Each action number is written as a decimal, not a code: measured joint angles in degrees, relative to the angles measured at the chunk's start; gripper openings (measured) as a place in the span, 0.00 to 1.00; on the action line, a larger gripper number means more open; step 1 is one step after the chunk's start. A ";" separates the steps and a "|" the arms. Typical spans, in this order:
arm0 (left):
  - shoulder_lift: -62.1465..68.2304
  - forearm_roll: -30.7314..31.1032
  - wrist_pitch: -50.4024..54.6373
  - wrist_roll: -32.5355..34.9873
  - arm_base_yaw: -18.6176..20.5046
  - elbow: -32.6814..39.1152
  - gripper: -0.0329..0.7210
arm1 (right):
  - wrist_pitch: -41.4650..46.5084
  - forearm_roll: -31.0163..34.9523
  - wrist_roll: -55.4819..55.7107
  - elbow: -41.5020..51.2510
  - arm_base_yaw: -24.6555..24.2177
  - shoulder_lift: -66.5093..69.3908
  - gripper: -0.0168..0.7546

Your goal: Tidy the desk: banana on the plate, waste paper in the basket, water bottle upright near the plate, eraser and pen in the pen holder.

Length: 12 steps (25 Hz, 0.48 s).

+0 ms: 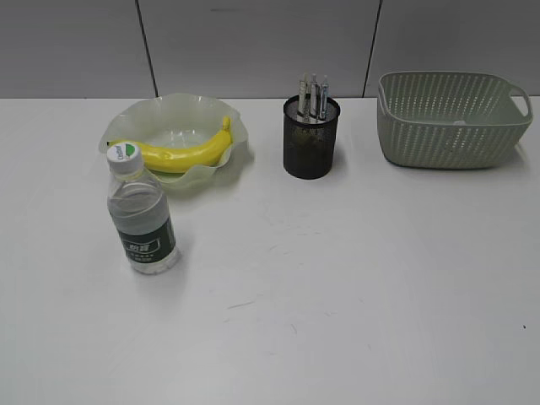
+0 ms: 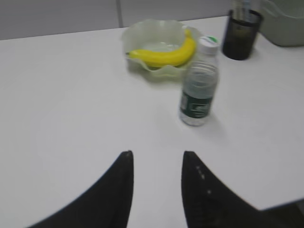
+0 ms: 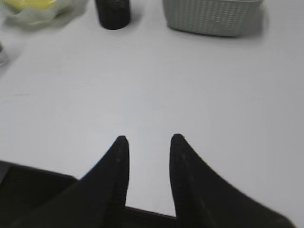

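Note:
A yellow banana (image 1: 187, 153) lies on the wavy pale green plate (image 1: 135, 122); both also show in the left wrist view, banana (image 2: 166, 53) and plate (image 2: 135, 35). A clear water bottle (image 1: 141, 215) with a white cap stands upright in front of the plate, also in the left wrist view (image 2: 199, 85). The black mesh pen holder (image 1: 310, 139) holds pens (image 1: 313, 97). The eraser and waste paper are not visible. My left gripper (image 2: 156, 154) is open and empty, well short of the bottle. My right gripper (image 3: 149, 137) is open and empty over the table's front edge.
A pale green slotted basket (image 1: 451, 118) stands at the back right, also in the right wrist view (image 3: 209, 16). The pen holder shows there too (image 3: 113, 12). A grey wall runs behind the white table (image 1: 354, 278).

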 joint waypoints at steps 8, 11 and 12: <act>0.00 0.27 -0.09 0.00 18.37 0.00 0.39 | 0.20 -0.14 0.00 0.00 -12.32 -2.52 0.34; 0.00 0.34 -0.15 0.00 18.37 0.00 0.38 | 0.21 -0.04 0.00 0.00 -12.48 -2.52 0.34; 0.00 0.34 -0.15 0.00 18.37 0.00 0.37 | 0.20 -0.04 0.00 0.00 -12.48 -2.52 0.34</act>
